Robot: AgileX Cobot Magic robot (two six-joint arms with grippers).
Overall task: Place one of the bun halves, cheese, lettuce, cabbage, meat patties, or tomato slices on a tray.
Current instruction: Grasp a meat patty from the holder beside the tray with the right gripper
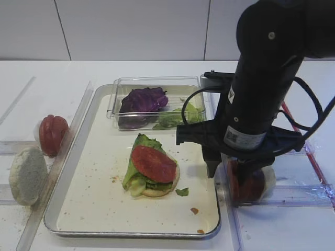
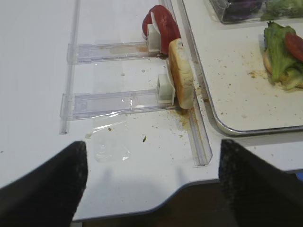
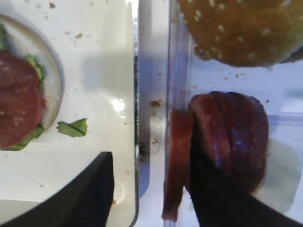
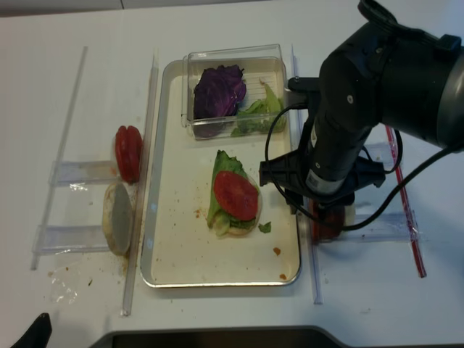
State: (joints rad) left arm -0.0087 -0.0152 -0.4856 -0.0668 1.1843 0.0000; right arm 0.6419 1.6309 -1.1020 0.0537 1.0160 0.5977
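Red tomato slices [image 3: 222, 142] stacked on edge just right of tray [image 3: 134, 94] | right gripper [image 3: 151, 189] spread wide, one finger [image 3: 222, 198] pressed among slices | nothing lifted

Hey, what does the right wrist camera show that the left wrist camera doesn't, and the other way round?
Only the right wrist view shows the tomato slices standing on edge right of the tray, the sesame-topped bun half beyond them, and the right gripper open, one finger among the slices. Only the left wrist view shows the other tomato slices and the pale bun half upright in clear holders, plus the open left gripper. Both show the tray and the stack with lettuce under a tomato slice.
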